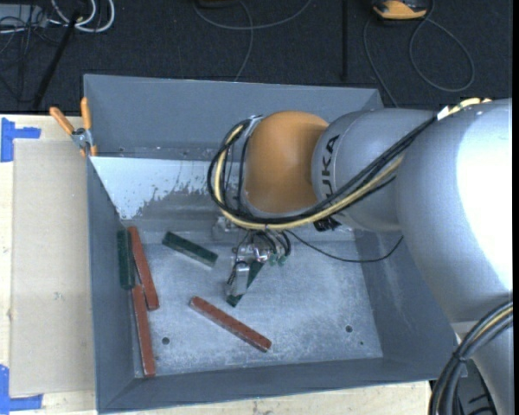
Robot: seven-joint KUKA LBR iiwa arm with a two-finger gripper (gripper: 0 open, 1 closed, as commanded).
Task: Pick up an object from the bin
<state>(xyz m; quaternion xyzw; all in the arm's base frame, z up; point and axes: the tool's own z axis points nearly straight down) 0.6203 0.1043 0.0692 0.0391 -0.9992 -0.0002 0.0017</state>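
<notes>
The fingers are closed on a dark green flat stick, in the middle of the grey metal bin, far from its walls.

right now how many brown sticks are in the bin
3. First brown stick lies by the bin's left wall; second brown stick lies just below it along that wall; third brown stick lies diagonally mid-floor, below the hand. The arm may hide more.
</notes>
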